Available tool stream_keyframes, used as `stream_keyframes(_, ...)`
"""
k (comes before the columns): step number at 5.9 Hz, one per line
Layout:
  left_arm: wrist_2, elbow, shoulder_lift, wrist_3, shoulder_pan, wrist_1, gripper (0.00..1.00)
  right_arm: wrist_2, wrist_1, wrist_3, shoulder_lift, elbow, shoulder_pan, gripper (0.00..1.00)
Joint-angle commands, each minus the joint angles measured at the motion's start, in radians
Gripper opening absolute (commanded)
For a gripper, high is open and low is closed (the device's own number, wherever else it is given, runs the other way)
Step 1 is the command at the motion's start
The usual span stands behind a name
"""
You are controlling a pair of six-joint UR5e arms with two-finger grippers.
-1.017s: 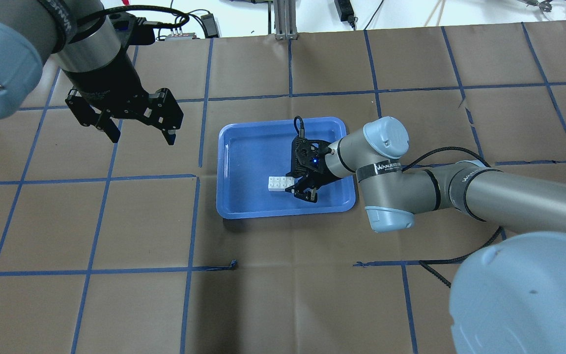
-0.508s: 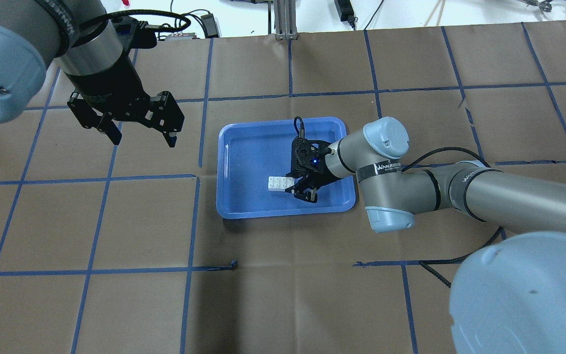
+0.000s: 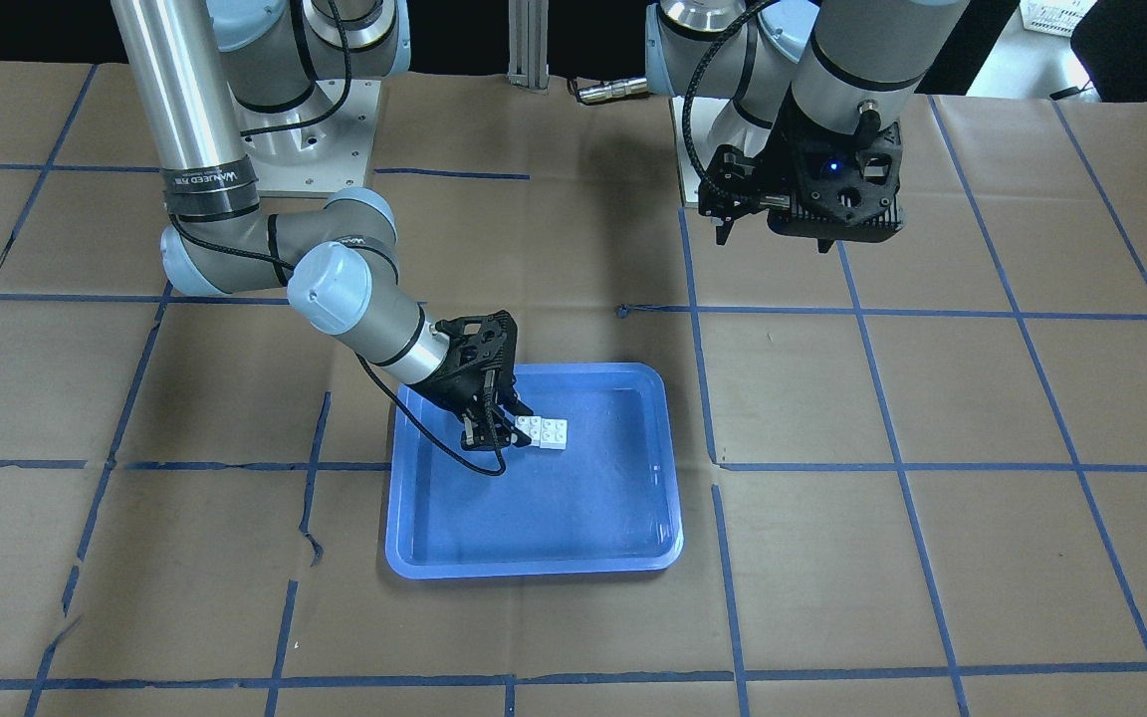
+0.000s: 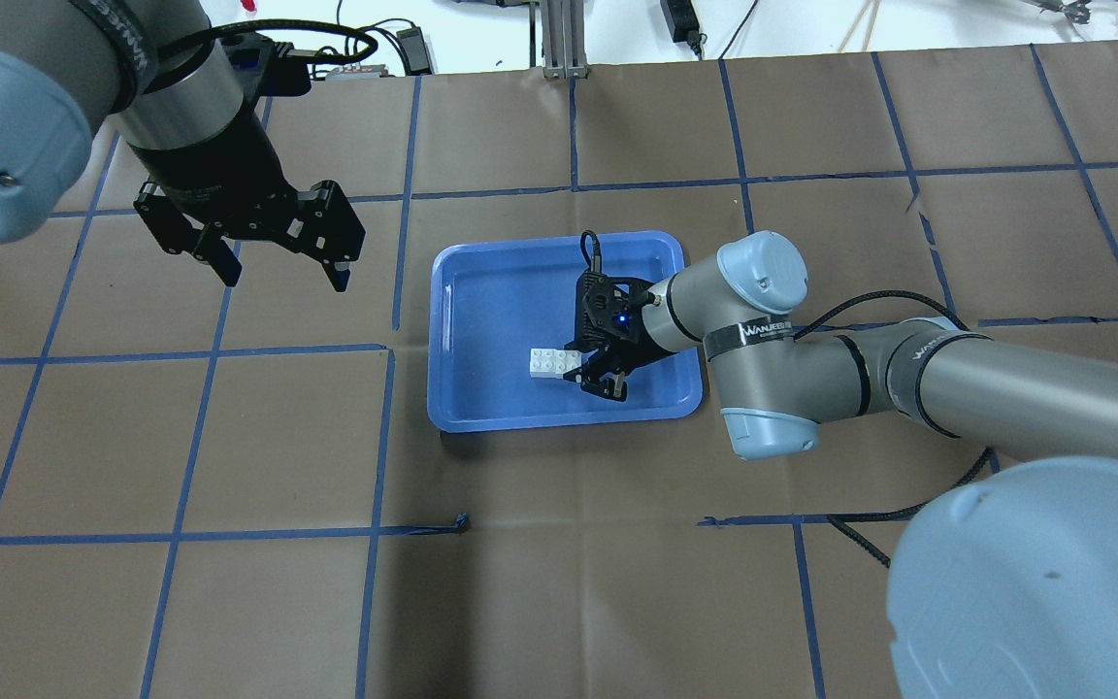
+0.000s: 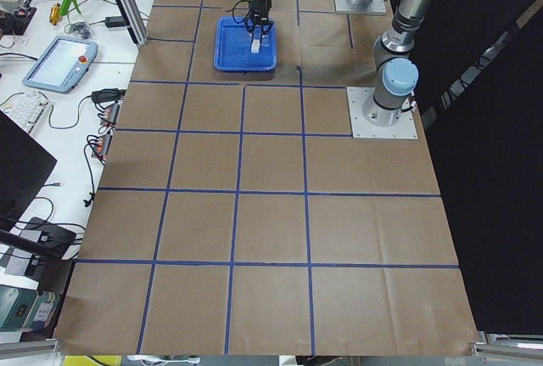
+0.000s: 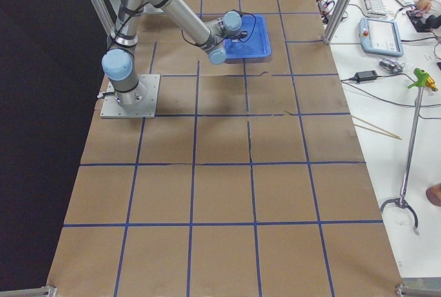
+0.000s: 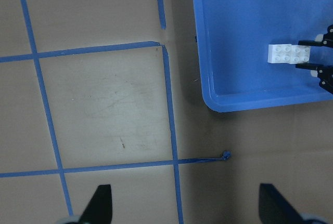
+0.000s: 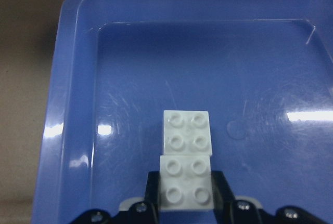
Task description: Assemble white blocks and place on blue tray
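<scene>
I am gripping the white blocks (image 4: pixel 552 361) with the right gripper (image 4: pixel 592 373), fingers clenched, toward the near edge of the blue tray (image 4: pixel 491 311); opening unevenly could be pulling them apart; the left gripper (image 4: pixel 279 271) is hanging spread open

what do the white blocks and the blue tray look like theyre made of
White blocks: probably hard moulded plastic with a satin, nearly matte finish, going by the crisp round studs and soft even sheen.
Blue tray: probably plastic too, but glossy, with bright light reflections on the rim and fine scratches across its floor.
</scene>
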Motion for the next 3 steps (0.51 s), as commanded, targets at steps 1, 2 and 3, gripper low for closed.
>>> stream_keyframes(1,0.000,-0.001,0.000,0.000,-0.001,0.001,0.99,0.000,-0.001,0.000,0.000,0.000,0.000,0.35)
stream_keyframes(2,0.000,-0.002,0.000,0.000,-0.002,0.001,0.99,0.000,-0.001,0.001,0.000,0.000,0.000,0.37)
stream_keyframes(3,0.000,-0.002,0.000,0.002,-0.001,0.001,0.99,0.000,-0.001,0.000,0.000,0.000,0.000,0.39)
